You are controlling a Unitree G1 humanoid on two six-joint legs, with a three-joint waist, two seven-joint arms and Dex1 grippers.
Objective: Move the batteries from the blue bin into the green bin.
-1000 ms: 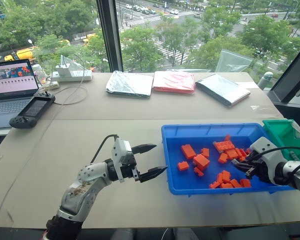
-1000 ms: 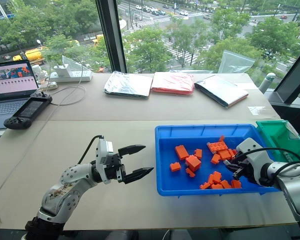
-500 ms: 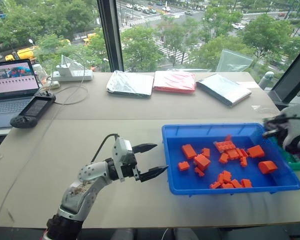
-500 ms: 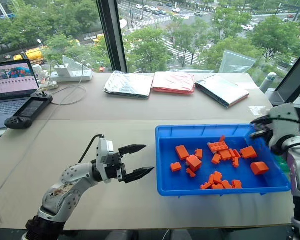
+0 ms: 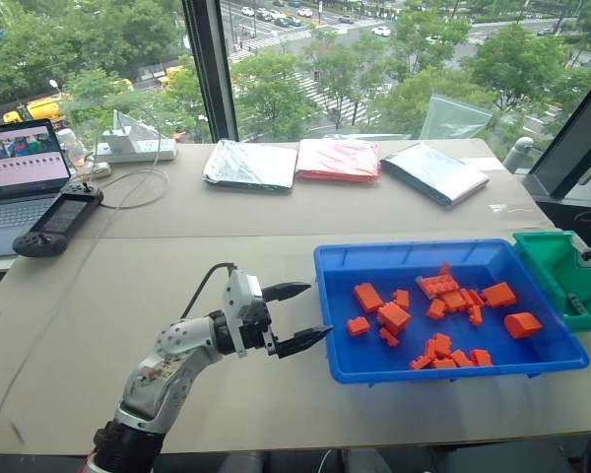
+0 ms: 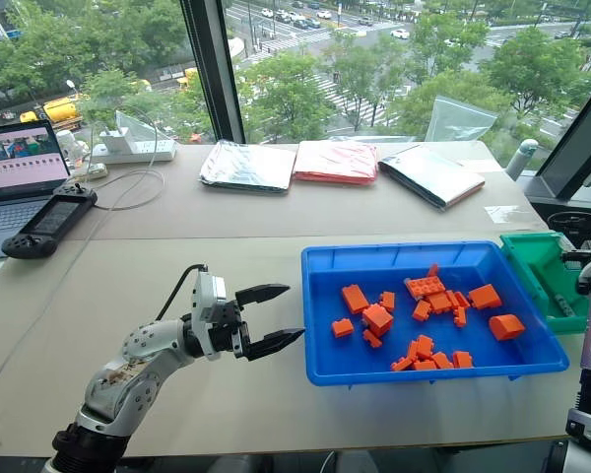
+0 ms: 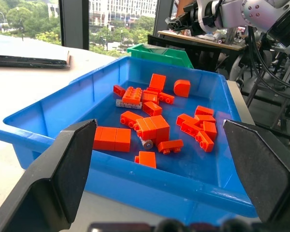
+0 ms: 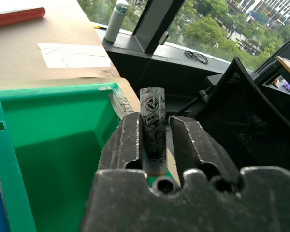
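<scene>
The blue bin (image 5: pixel 414 250) sits on the table's right half with several orange blocks (image 5: pixel 394 317) in it. A small silvery cylinder end (image 7: pixel 146 143) peeks out from under one block. The green bin (image 5: pixel 547 258) stands against the blue bin's right side, and a dark battery (image 5: pixel 574 301) lies inside it. My right gripper (image 8: pixel 154 121) hangs over the green bin's far corner, opening around another battery (image 8: pixel 152 104) that stands upright between the fingers. My left gripper (image 5: pixel 310 310) is open and empty just left of the blue bin, pointing at it.
A laptop (image 5: pixel 20 168), a handheld controller (image 5: pixel 59 215) and a power strip (image 5: pixel 138 150) lie at the far left. Three flat foil bags (image 5: pixel 338 158) lie along the window side. The table's right edge runs just beyond the green bin.
My right gripper rose out of the blue bin and swung right to the green bin with a battery. Some orange blocks were pushed to the right. The left arm stayed still.
</scene>
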